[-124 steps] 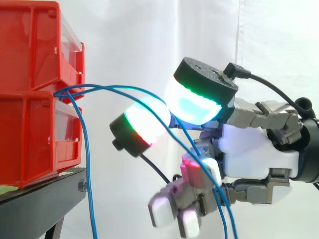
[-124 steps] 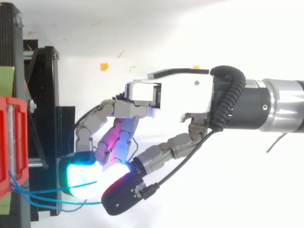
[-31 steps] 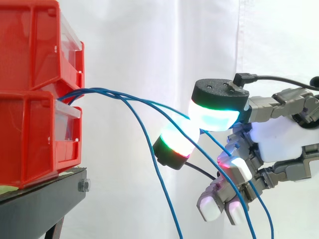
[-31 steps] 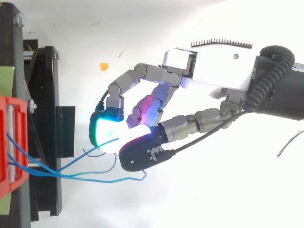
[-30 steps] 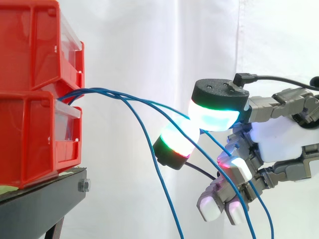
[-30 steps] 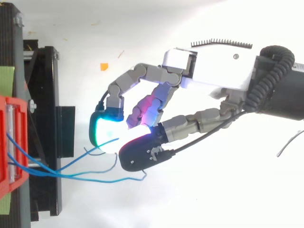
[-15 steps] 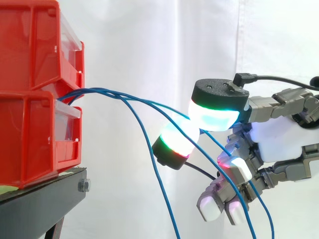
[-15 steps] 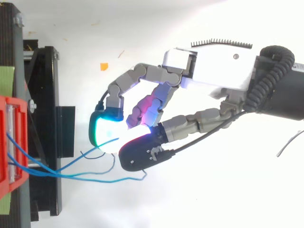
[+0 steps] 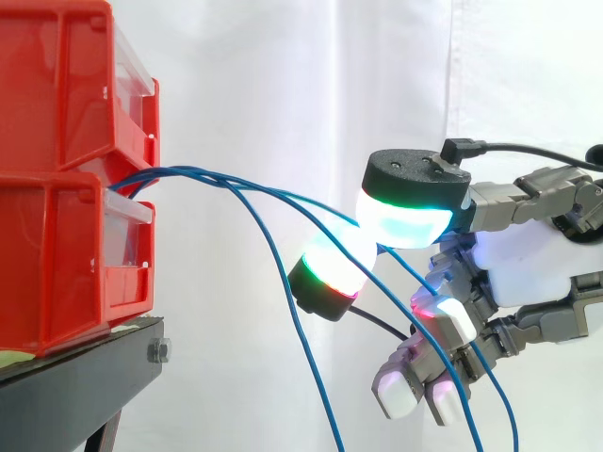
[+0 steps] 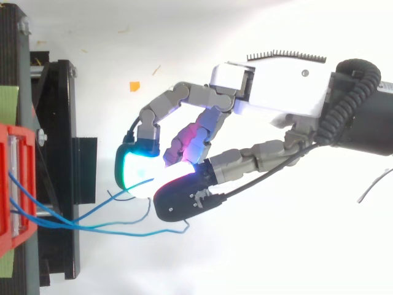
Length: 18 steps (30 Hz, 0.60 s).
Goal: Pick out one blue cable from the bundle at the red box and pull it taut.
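Several thin blue cables come out between the two stacked red bins (image 9: 57,254) at the left and fan out to the right. One blue cable (image 9: 264,191) runs almost straight to my hand (image 9: 528,268), where two large glowing fingertips (image 9: 405,221) pinch it. The other cables (image 9: 292,320) sag downward past the curled lower fingers. In the top view the hand (image 10: 276,92) reaches left, and the pinched cable (image 10: 104,203) leads from the red box (image 10: 12,184) up to the cyan pad.
The bins sit on a black stand (image 9: 75,386) at the left, seen from above as black rails (image 10: 58,153). A white curtain hangs behind. A small orange scrap (image 10: 134,86) lies on the white floor.
Since four seconds ago the hand has moved right, away from the bins, drawing the cables out with it. Over the last second nothing has visibly moved.
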Motion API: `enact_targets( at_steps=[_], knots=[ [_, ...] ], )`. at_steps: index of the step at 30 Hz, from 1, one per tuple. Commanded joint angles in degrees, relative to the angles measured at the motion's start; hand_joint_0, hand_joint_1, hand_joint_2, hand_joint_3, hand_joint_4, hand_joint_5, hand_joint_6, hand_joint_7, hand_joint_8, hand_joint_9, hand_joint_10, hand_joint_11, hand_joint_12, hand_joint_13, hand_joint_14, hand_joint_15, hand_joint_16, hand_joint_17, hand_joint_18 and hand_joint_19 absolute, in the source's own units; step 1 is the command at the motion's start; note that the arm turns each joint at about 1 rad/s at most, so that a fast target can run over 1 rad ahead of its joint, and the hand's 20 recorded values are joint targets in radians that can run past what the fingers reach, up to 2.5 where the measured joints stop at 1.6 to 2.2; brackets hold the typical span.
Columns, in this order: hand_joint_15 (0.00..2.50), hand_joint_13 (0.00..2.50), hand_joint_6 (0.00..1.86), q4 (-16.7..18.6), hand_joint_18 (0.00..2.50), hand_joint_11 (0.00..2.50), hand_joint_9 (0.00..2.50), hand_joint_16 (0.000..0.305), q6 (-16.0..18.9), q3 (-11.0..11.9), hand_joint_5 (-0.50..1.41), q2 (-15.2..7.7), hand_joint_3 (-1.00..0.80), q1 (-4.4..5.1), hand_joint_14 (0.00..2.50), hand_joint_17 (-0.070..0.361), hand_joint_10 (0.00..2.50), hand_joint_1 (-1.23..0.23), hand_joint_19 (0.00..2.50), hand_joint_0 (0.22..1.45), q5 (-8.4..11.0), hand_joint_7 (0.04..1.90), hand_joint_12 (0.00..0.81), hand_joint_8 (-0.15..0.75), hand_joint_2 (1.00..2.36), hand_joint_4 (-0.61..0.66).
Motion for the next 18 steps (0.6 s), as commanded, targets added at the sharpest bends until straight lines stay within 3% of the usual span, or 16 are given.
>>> enact_targets(
  at_steps=[1,18],
  knots=[
    [0.39,0.91,0.86,0.0,0.82,0.67,1.29,0.055,-0.04,0.0,-0.04,0.0,-0.16,0.0,0.01,0.123,0.03,-0.77,0.61,0.6,0.0,0.92,0.365,0.283,1.01,-0.26],
    [0.39,0.91,0.86,0.0,0.82,0.69,1.29,0.055,0.04,0.0,-0.04,0.0,-0.16,0.0,0.02,0.123,0.03,-0.76,0.6,0.6,0.0,0.92,0.361,0.282,1.01,-0.26]
  ],
)
